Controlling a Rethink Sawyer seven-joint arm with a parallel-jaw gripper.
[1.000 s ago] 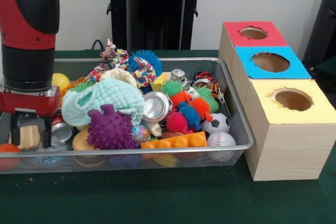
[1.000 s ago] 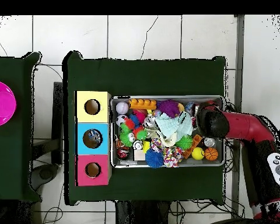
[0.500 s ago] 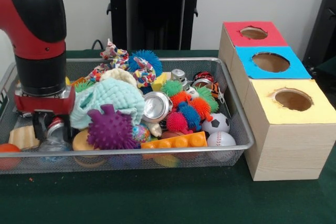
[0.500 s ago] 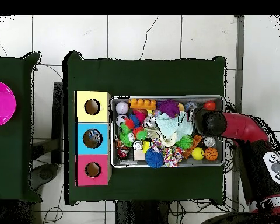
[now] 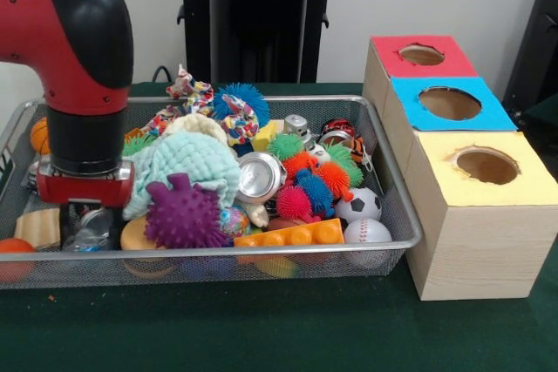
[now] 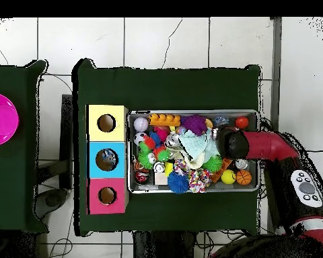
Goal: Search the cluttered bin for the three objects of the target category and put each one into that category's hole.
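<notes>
One clear bottle (image 5: 87, 234) under my claw (image 5: 85, 219) (grip state unclear) looks light and slippery; I'd take it around its middle.

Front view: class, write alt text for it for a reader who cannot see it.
A red and black arm reaches down into the left end of a wire bin crammed with toys. Right of the bin stand three wooden boxes with round holes, topped red, blue and yellow.
</notes>
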